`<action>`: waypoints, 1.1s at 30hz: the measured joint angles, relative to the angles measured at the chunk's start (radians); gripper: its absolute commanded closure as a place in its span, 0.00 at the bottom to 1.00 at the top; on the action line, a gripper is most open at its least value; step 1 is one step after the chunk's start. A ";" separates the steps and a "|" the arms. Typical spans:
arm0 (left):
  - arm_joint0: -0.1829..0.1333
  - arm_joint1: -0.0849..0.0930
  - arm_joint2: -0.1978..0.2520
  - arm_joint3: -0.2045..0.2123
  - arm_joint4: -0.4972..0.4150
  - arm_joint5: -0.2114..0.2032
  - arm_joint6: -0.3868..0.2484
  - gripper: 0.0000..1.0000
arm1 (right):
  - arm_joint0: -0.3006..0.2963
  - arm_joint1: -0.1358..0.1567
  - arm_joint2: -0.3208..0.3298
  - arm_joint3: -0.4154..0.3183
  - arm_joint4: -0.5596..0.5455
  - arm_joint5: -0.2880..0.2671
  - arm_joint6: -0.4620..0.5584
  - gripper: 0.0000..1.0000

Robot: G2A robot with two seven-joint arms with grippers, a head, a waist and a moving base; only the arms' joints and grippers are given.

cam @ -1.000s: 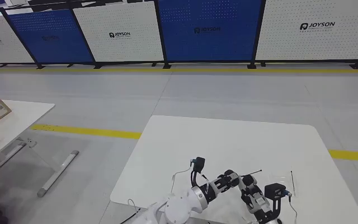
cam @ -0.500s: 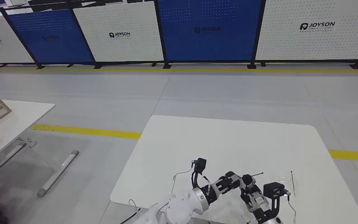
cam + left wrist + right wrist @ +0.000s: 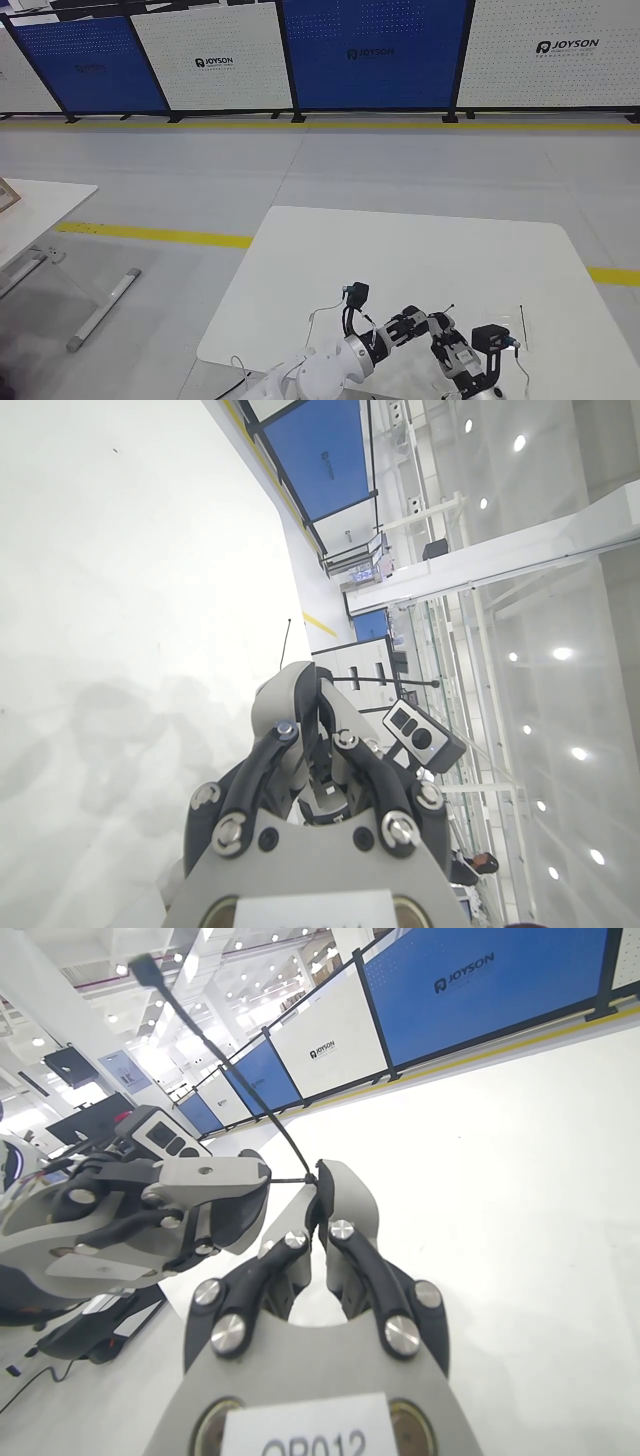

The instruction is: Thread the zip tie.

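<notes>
A side table (image 3: 40, 210) stands well off to the left on the grey floor, with blue and white panels (image 3: 375, 50) lining the far wall behind a yellow floor line. The two arms meet over the near part of the white surface (image 3: 400, 250), toward its right half.

The left gripper (image 3: 316, 675) is held above the surface, its fingers (image 3: 277, 700) pressed together on the black zip tie (image 3: 250, 1094). From those fingers a short straight stretch of strap runs across to the right gripper (image 3: 317, 1180), just beside it, the two sets of tips apart by that stretch alone.

The right gripper's fingers (image 3: 355, 1198) are likewise closed tight on the tie, pinching it at their very tips. From this grip the rest of the strap rises in a gentle curve, clear of the surface and touching nothing, and ends at its blocky head (image 3: 145, 970) high in the air. The whole tie hangs between and above the two grippers, with no part of it lying on the surface.

Farther right, a spare tie (image 3: 285, 642) lies flat and straight on the surface near its right edge, running from near to far, well apart from both grippers.
</notes>
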 measured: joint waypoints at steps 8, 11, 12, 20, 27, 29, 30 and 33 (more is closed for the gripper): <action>-0.001 -0.001 0.002 0.000 0.005 -0.022 -0.001 1.00 | 0.005 0.000 -0.002 0.005 -0.003 0.002 0.020 1.00; 0.001 -0.001 0.004 0.000 0.006 -0.039 -0.006 1.00 | 0.006 0.000 -0.005 0.004 -0.009 0.004 0.025 1.00; 0.001 -0.001 0.004 0.000 0.007 -0.043 -0.006 1.00 | 0.006 0.000 -0.005 0.003 -0.010 0.004 0.026 1.00; 0.007 -0.001 0.001 -0.006 0.006 -0.076 -0.004 1.00 | 0.001 0.001 -0.007 0.000 -0.031 0.001 0.029 1.00; 0.012 0.000 -0.001 -0.014 0.005 -0.096 -0.011 1.00 | -0.005 0.002 -0.009 -0.007 -0.051 0.002 0.029 1.00; 0.015 0.001 -0.005 -0.019 0.005 -0.103 -0.010 1.00 | -0.007 0.003 -0.009 -0.010 -0.058 0.004 0.031 1.00; 0.017 0.001 -0.007 -0.021 0.004 -0.106 -0.009 1.00 | -0.008 0.003 -0.009 -0.012 -0.062 0.005 0.031 1.00; 0.024 0.003 -0.014 -0.031 -0.001 -0.113 -0.009 1.00 | -0.011 0.003 -0.010 -0.015 -0.074 0.010 0.034 1.00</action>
